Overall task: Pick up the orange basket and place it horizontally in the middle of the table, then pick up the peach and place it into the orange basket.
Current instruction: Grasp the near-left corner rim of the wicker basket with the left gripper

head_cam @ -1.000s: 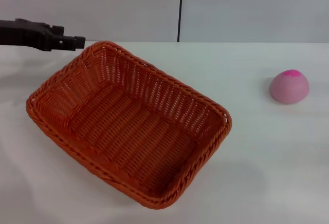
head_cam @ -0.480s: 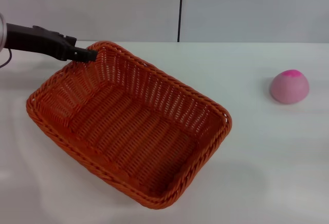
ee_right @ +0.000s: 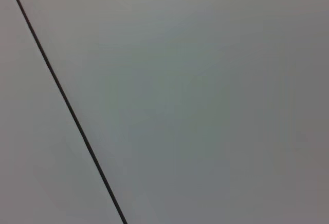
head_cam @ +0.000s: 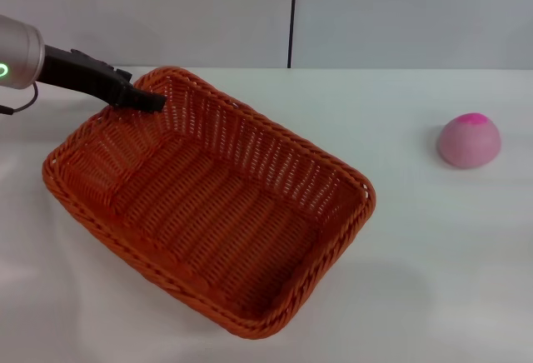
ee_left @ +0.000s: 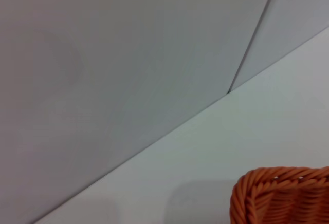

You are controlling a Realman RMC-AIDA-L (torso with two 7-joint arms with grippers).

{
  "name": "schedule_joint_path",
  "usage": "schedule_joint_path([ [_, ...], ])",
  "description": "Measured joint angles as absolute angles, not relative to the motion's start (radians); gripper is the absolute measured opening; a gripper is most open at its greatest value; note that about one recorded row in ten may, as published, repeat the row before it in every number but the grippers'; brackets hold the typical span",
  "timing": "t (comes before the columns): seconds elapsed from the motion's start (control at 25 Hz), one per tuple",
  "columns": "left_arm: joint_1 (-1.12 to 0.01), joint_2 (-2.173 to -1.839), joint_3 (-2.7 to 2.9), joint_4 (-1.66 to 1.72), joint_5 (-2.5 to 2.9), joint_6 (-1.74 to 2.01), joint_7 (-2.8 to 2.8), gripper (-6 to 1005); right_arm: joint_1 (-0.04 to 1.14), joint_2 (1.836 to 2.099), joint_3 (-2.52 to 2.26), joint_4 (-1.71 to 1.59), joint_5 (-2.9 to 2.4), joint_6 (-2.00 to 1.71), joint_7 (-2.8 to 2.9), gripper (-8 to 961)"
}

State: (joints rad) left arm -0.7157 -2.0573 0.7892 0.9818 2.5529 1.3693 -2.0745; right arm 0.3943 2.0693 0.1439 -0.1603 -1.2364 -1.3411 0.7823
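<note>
The orange basket (head_cam: 208,205) lies on the white table (head_cam: 433,255), left of centre and turned at an angle. Its rim corner also shows in the left wrist view as a piece of orange basket (ee_left: 282,196). My left gripper (head_cam: 150,101) reaches in from the far left, its black tip over the basket's far-left rim corner; whether it touches the rim is unclear. The pale-pink peach (head_cam: 470,141) with a magenta top sits far off at the right. My right gripper is out of view.
A grey wall (head_cam: 375,13) with a dark vertical seam runs behind the table's far edge. The right wrist view shows only that wall (ee_right: 205,106).
My left arm has come in from the left and dropped lower, so its tip went from beside the basket's far corner to over the rim. Basket and peach have stayed put.
</note>
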Motion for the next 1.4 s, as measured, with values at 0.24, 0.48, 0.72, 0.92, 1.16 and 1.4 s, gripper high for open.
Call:
schedule_joint_path([
  [0.24, -0.720, -2.057, 0.852, 0.976, 2.570, 1.329, -2.125, 770, 0.394, 2.069, 0.146, -0.162, -1.236, -1.325, 0.782, 730],
  [0.48, -0.721, -2.057, 0.860, 0.968, 2.571, 1.321, -2.137, 769, 0.397, 2.067, 0.155, -0.163, -1.236, -1.316, 0.782, 730],
  [0.72, -0.720, -2.058, 0.875, 0.969, 2.571, 1.316, -2.143, 698, 0.397, 2.066, 0.173, -0.163, -1.236, -1.316, 0.782, 730],
  [0.92, -0.719, -2.060, 0.884, 0.972, 2.569, 1.313, -2.144, 493, 0.397, 2.065, 0.173, -0.163, -1.236, -1.316, 0.782, 730],
  [1.16, -0.722, -2.062, 0.907, 0.974, 2.565, 1.319, -2.147, 364, 0.395, 2.065, 0.173, -0.163, -1.236, -1.316, 0.782, 730],
  [1.4, -0.717, -2.065, 0.925, 0.991, 2.555, 1.342, -2.174, 234, 0.395, 2.065, 0.173, -0.163, -1.236, -1.315, 0.782, 730],
])
